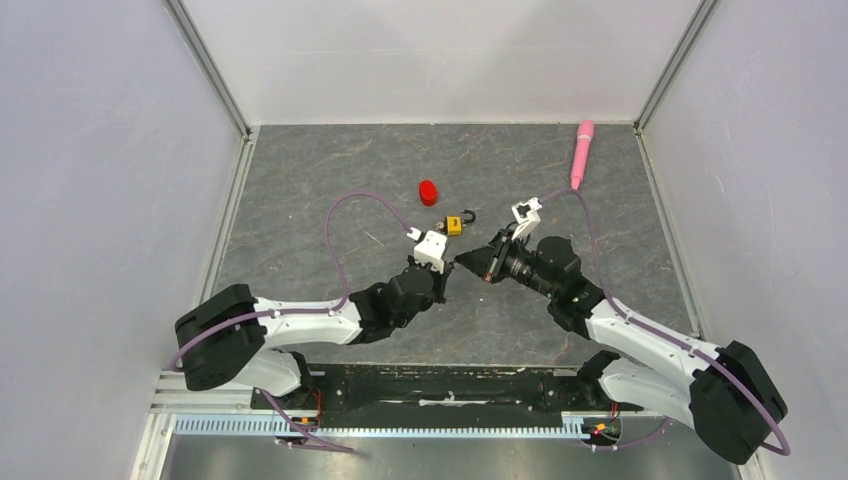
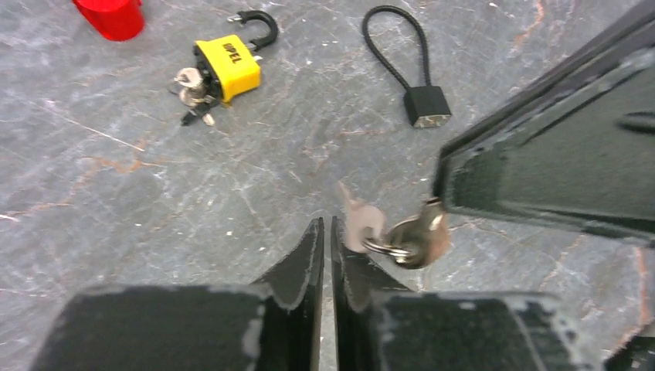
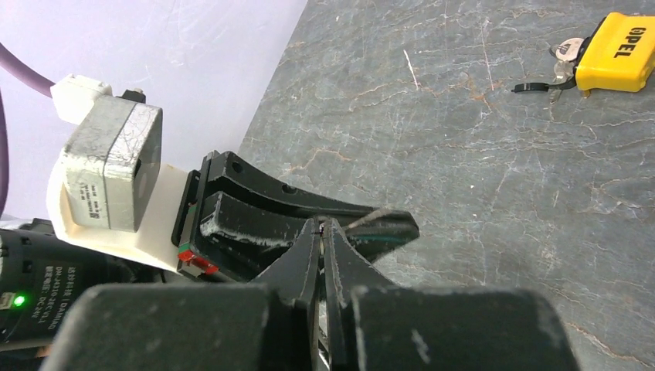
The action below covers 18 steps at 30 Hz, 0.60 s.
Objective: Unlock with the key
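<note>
The right gripper [image 3: 323, 230] has its jaws pressed together on a small thin silvery-grey metal key [image 2: 426, 233], held above the grey marbled tabletop [image 2: 116, 201]. A ring joins it to a second small key [image 2: 355, 219], which hangs just beside the left gripper [image 2: 324, 226]. That gripper's jaws are drawn almost together, with nothing visible between them. Further off lie a yellow padlock [image 2: 228, 66] and a black cable lock [image 2: 426, 106].

Padlock [image 2: 228, 66] between cap [image 2: 112, 15] and cord [image 2: 426, 107]
</note>
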### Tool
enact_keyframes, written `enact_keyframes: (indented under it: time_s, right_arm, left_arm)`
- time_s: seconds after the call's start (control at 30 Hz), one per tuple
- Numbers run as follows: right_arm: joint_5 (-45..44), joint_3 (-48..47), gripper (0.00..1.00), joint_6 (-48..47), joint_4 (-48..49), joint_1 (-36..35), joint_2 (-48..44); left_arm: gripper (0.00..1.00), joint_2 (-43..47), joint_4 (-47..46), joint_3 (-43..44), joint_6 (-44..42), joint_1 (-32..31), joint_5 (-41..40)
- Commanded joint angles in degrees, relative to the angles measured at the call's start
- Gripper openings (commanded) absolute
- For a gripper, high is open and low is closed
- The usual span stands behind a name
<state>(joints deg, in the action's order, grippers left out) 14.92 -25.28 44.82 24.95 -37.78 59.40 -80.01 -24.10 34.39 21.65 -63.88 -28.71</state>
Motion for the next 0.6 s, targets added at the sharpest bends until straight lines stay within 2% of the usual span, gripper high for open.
enact_keyframes:
  time_s: [0.0,0.03,0.2,0.3,0.37,0.4,0.47,0.57]
  right_arm:
    - [-1.00,-1.05,0.00,0.45,-1.09,-0.34,-2.66]
    - [-1.04,-0.81,0.00,0.52,-1.38,-0.27,-2.97]
    - [-0.82,0.02,0.00,0.44,-2.36,-0.30,-4.32]
    - [-0.97,0.27,0.00,0.17,-2.38,-0.32,-4.89]
    - [-1.70,0.06,0.00,-0.75,-3.15,-0.28,-5.20]
    - [-2.08,-0.12,0.00,-1.46,-3.47,-0.28,-5.36]
    - [-2.76,-0.36,0.00,-2.94,-3.70,-0.27,-5.52]
    - [-2.88,-1.21,0.00,-5.88,-3.73,-0.30,-5.19]
  left_arm:
    - [0.06,3.38,-4.07,-1.76,-7.87,-0.26,-5.51]
    - [0.02,4.33,-3.48,-2.08,-9.75,-0.27,-5.64]
    - [0.02,8.66,0.18,-2.59,-17.32,-0.28,-5.26]
    - [0.02,10.70,3.32,-2.00,-16.12,-0.27,-3.76]
    - [0.03,11.58,8.18,-0.50,-10.86,-0.28,-2.58]
    - [0.06,11.93,10.49,0.33,-8.02,-0.24,-2.04]
    - [0.18,12.67,16.74,1.87,-0.67,-0.22,-1.02]
    - [0.47,14.02,23.15,2.97,10.39,-0.15,1.68]
